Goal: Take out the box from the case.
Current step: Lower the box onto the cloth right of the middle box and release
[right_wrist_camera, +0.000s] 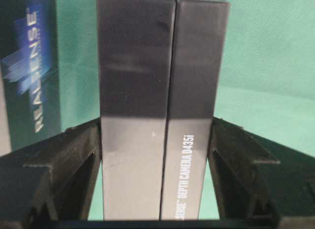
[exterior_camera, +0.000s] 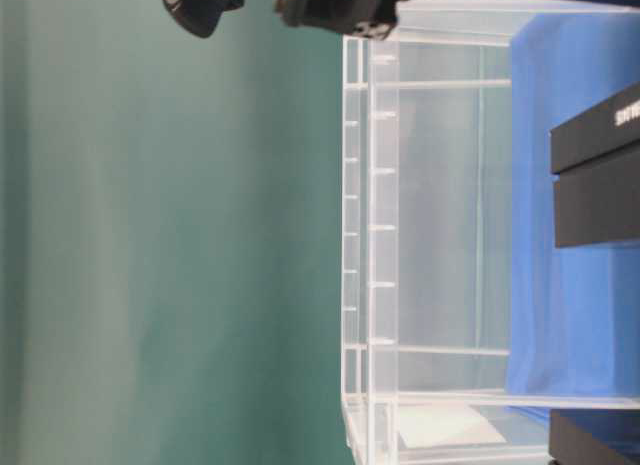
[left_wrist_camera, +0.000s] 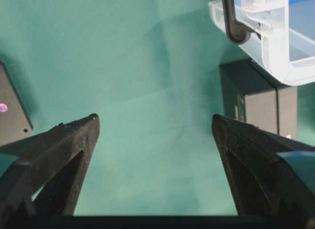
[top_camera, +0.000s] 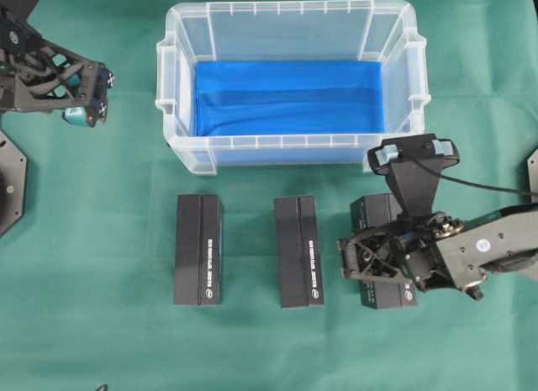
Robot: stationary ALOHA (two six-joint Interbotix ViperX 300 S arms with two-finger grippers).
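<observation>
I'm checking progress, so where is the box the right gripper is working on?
In the overhead view, the rightmost box sits on the green cloth below the case's right corner, between the right gripper's jaws.

The worktop [top_camera: 101, 340] is covered with a green cloth. The case [top_camera: 290, 151], a big see-through bin with a blue bottom, sits on it at the far side. In front of the case three black boxes lie in a row: the left box [top_camera: 198, 250], the middle box [top_camera: 299, 251], and the right box [top_camera: 377, 214], partly hidden.
</observation>
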